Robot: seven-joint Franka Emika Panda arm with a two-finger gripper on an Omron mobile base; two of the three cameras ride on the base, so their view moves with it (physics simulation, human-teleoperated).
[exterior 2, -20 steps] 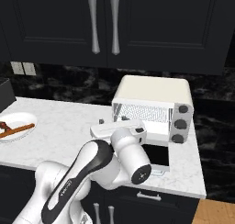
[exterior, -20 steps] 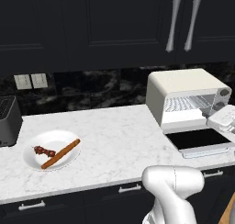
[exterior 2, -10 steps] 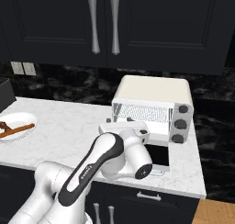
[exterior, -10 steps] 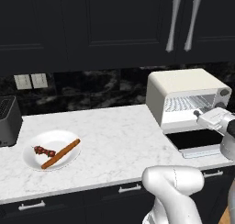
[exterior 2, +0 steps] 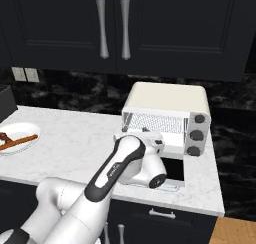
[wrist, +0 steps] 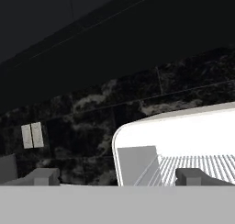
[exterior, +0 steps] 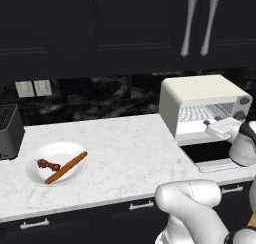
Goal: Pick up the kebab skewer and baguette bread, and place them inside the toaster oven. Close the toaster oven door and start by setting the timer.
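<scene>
Two items, kebab skewer (exterior: pixel 47 164) and baguette bread (exterior: pixel 66 167), lie on our white plate (exterior: pixel 35 174) at counter left; toaster oven (exterior: pixel 200 102) sits right, door (exterior: pixel 212 156) down. Our gripper (wrist: pixel 117 176) hovers spread wide, empty. No writing legible.

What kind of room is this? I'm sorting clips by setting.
A rendered home kitchen, apparently: a marble counter under dark cabinets, with a toaster oven and a plate of food.

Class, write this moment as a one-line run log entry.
gripper: open, empty, at oven mouth | toaster oven door: open | kebab skewer, baguette bread: on plate
</scene>
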